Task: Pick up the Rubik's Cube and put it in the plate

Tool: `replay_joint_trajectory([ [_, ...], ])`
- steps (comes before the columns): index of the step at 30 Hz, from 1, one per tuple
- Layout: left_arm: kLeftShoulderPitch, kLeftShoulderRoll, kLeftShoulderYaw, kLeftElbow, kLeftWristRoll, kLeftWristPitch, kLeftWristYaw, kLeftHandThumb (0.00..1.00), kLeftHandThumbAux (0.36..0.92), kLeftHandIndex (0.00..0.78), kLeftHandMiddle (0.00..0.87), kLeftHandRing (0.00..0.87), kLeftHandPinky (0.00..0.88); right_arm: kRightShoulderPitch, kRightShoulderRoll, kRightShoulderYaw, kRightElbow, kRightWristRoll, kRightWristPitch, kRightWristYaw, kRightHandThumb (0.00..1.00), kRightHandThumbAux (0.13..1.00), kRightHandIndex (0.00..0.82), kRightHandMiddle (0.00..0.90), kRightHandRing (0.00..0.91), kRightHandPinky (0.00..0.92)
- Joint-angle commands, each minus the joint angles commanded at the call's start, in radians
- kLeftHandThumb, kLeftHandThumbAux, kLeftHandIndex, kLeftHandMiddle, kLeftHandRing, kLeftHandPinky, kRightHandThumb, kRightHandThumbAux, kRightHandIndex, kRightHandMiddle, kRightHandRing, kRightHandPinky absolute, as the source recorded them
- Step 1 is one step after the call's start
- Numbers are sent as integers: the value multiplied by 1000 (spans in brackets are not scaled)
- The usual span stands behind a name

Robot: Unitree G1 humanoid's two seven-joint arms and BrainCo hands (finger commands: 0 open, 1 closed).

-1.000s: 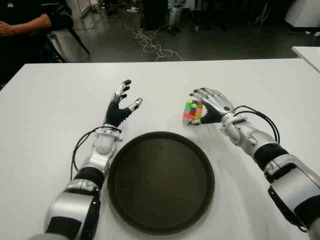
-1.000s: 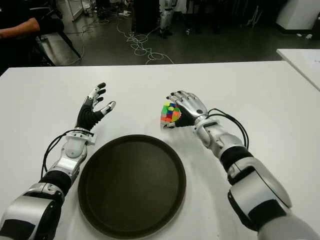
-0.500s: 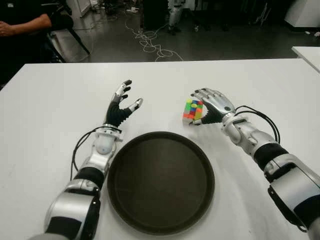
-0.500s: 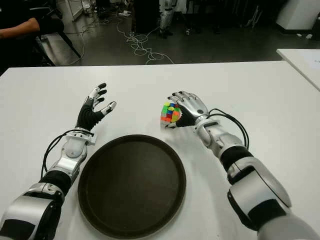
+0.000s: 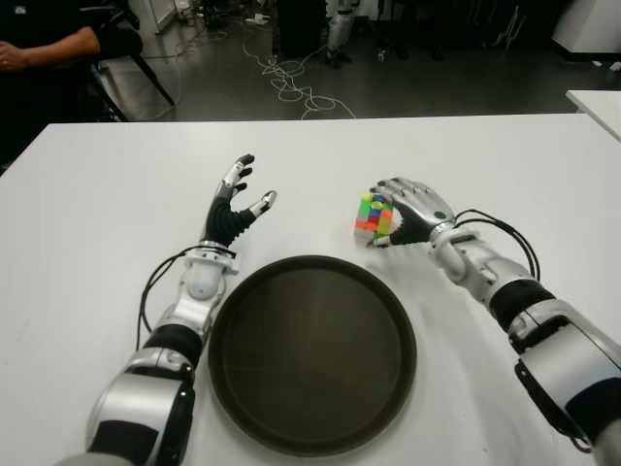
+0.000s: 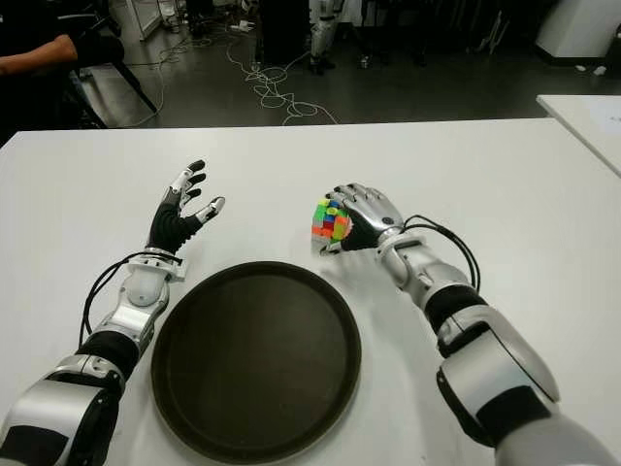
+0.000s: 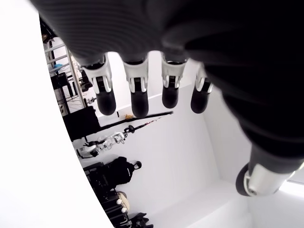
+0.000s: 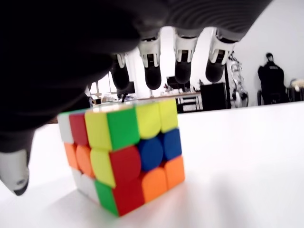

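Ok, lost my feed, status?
Right robot hand open over Rubik's Cube, no grasp yet. Left robot hand open, idle. Plate unobstructed.

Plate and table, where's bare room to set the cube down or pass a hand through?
The plate is bare inside. The white table is bare left of the left hand and beyond both hands. It is crowded past the plate's far rim, where the right hand cups the Rubik's Cube.

We see a glossy plastic Rubik's Cube [image 8: 121,154] just below the right hand's [image 5: 412,209] fingertips [image 8: 153,79], which look like matt black rubber under shiny silver shells. The table [image 5: 97,223] is smooth matt white; the plate [image 5: 312,354] dark, dull-sheened plastic.
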Motion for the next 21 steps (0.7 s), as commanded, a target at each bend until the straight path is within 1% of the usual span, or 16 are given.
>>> replay_joint_trajectory([
  [2,-1,0,0,0,0,0,0,10,603,55,73,71,99,-2,17,-5,23,6,3,-13,4,549,1,15,48,137],
  [5,-1,1,-3,0,3,-3,2,4,594,49,72,68,90,-2,28,-19,37,22,-5,-19,10,557,9,43,80,146],
  [7,-1,1,-4,-1,4,-5,3,2,588,46,70,67,88,0,34,-25,44,27,-11,-20,10,559,13,53,89,145],
  [12,-2,1,-5,-3,0,-5,-2,0,574,50,67,67,91,1,43,-34,58,39,-22,-11,8,562,26,79,119,176],
  [17,-3,-2,1,-3,-11,1,-13,47,578,67,85,73,89,1,55,-36,73,44,-26,2,1,557,42,102,143,196],
  [21,-2,-4,2,-3,-14,7,-14,56,574,70,88,77,95,2,58,-38,78,46,-32,4,0,555,47,113,151,202],
])
